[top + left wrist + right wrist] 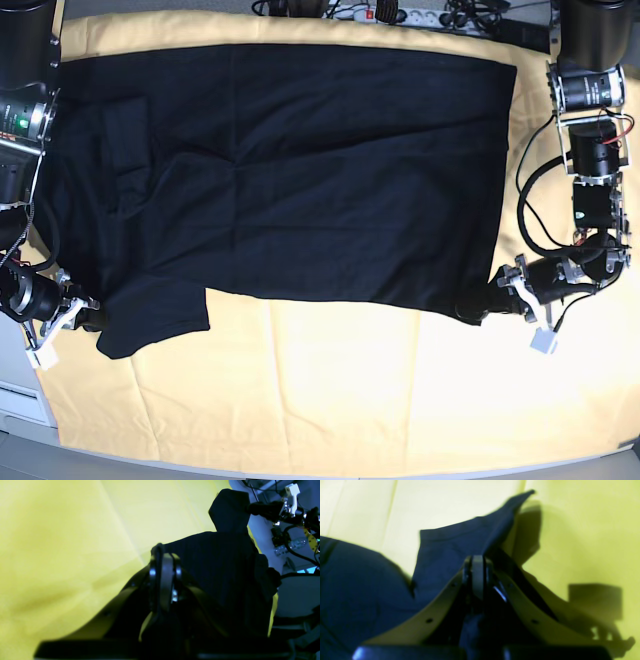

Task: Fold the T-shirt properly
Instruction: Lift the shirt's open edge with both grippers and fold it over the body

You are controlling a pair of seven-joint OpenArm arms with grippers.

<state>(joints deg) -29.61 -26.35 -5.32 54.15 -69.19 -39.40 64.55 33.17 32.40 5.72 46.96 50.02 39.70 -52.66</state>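
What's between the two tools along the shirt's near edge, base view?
Only the T-shirt's near hem and bare yellow cloth below it, between left tool and right tool; no other object shows in base view.

Three views: one overhead, two low wrist cameras facing each other across the cloth.

Base view looks straight down from well above, taking in the whole counter under its large pale yellow cloth (330,400), the spread plain black cotton T-shirt (300,170), and both arms at the side edges. Left wrist camera sits close behind the left pincer (165,562), low, looking along the black fabric (225,567) to the right pincer (260,507) at the far end. Right wrist camera sits just as near behind the right pincer (478,562), angled down onto shirt (365,587) and yellow cloth (582,530); blurred. All three share shirt and cloth.
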